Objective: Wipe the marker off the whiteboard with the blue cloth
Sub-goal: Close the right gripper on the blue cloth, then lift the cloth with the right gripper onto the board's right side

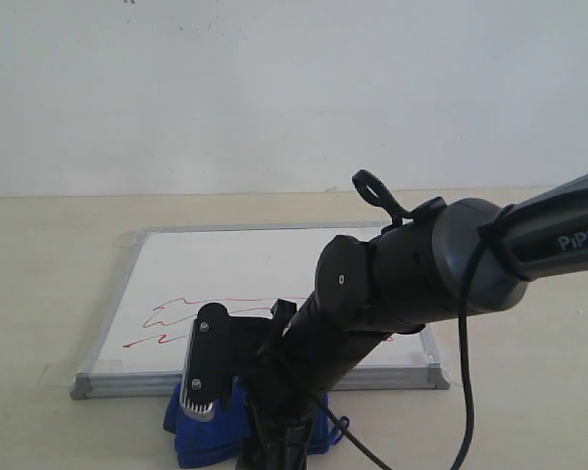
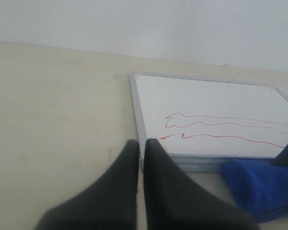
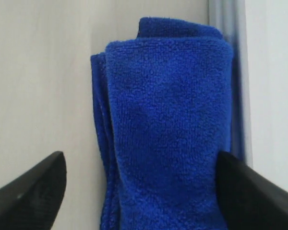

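Note:
The whiteboard (image 1: 274, 259) lies flat on the table, with the red marker (image 1: 176, 318) squiggles across its near half. The folded blue cloth (image 1: 201, 436) rests on the table against the board's near frame edge. My right gripper (image 3: 141, 177) hangs open just over the cloth (image 3: 168, 120). Its fingers (image 3: 33, 191) stand on either side of the cloth, one over bare table and one by the frame. The left gripper (image 2: 141, 143) is shut and empty, well above the table by the board's near corner (image 2: 144, 163). I do not see it in the exterior view.
The beige table (image 1: 39, 284) runs around the board to a white wall (image 1: 274, 88) behind. Clear tape tabs (image 1: 54, 374) hold the board's corners. My right arm (image 1: 421, 274) and its cable (image 1: 463, 392) cross over the board's near right part.

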